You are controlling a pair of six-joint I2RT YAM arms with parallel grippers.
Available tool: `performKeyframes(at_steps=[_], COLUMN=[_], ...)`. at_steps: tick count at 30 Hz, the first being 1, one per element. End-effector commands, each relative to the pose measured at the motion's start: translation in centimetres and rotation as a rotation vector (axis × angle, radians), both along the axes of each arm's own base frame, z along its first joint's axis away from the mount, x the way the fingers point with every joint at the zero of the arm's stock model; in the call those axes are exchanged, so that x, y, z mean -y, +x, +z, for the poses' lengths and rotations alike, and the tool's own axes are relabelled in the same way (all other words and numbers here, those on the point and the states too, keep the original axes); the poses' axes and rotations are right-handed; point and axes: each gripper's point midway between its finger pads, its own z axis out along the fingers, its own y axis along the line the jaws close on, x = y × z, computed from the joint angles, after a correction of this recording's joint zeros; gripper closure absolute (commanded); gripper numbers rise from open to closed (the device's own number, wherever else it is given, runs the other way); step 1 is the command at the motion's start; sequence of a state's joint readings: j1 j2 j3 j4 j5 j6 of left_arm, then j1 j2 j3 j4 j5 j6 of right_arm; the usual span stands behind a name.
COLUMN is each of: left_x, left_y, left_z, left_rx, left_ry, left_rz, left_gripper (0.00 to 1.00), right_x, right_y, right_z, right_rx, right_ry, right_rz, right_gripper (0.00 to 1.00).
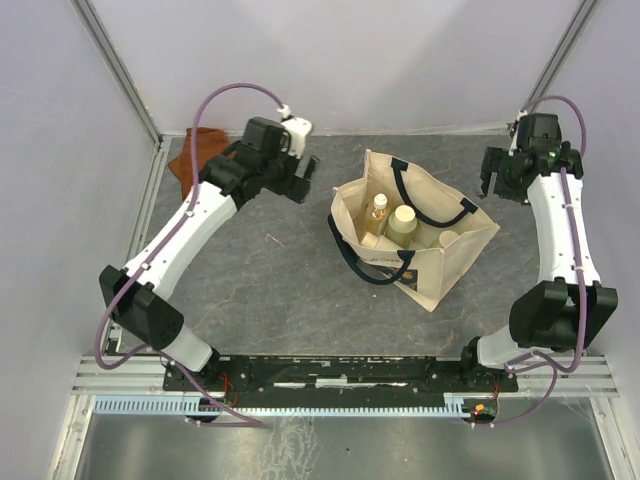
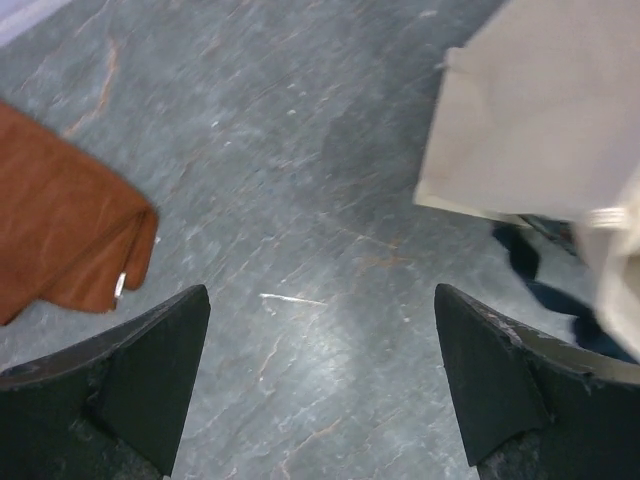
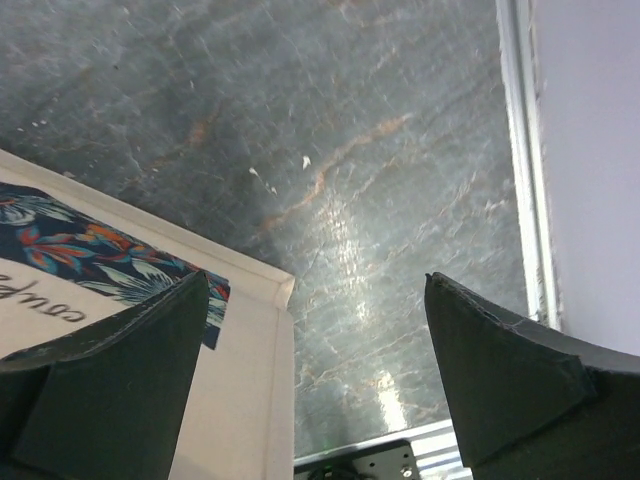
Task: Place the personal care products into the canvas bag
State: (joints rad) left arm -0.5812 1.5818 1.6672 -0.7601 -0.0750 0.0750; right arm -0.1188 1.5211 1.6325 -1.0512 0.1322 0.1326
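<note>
Left claw [image 1: 304,178] sits upper left of centre in the top view, fingers spread wide, nothing between them, just left of the canvas bag [image 1: 440,270] and not touching it. Rust-brown cloth [image 1: 195,155] lies behind the claw at the counter's [image 1: 270,290] far left corner. The bag stands open at centre frame. Inside it: amber bottle [image 1: 377,213], pale green bottle [image 1: 402,225] with a cream cap, and another cream cap [image 1: 450,239] further right; a fourth can't be told for sure. Right claw [image 1: 490,180] is upper right, also wide and empty, just right of the bag. The left wrist view shows cloth [image 2: 60,230] at left, bag wall [image 2: 540,110] upper right and bare counter between the fingers [image 2: 320,300], no bottles. The right wrist view shows the bag's printed side [image 3: 250,380] lower left and claw [image 3: 318,285] over bare counter. Left arm slants up from lower left; right arm is bent at lower right and rises along the right edge.
</note>
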Motion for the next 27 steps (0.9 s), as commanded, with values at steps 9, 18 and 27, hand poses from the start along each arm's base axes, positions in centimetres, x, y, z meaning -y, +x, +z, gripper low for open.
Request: performKeyframes(at_steps=[9, 18, 27], left_x=[-11.7, -14.7, -16.3], left_y=[1.1, 0.2, -0.3], left_z=[-1.6, -6.3, -7.1], left_rx=[0.031, 0.037, 0.144], left_ry=[-0.199, -0.211, -0.218], left_rz=[0.325, 0.489, 0.559], left_gripper=[0.0, 0.0, 0.0], right_x=[0.9, 1.0, 0.7], right_y=[-3.0, -5.7, -6.9], right_z=[-3.7, -9.2, -10.0], right_rx=[0.06, 0.026, 0.147], right_ry=[0.134, 0.155, 0.138], right_rz=[-0.168, -0.251, -0.24], right_gripper=[0.04, 0.04, 0.04])
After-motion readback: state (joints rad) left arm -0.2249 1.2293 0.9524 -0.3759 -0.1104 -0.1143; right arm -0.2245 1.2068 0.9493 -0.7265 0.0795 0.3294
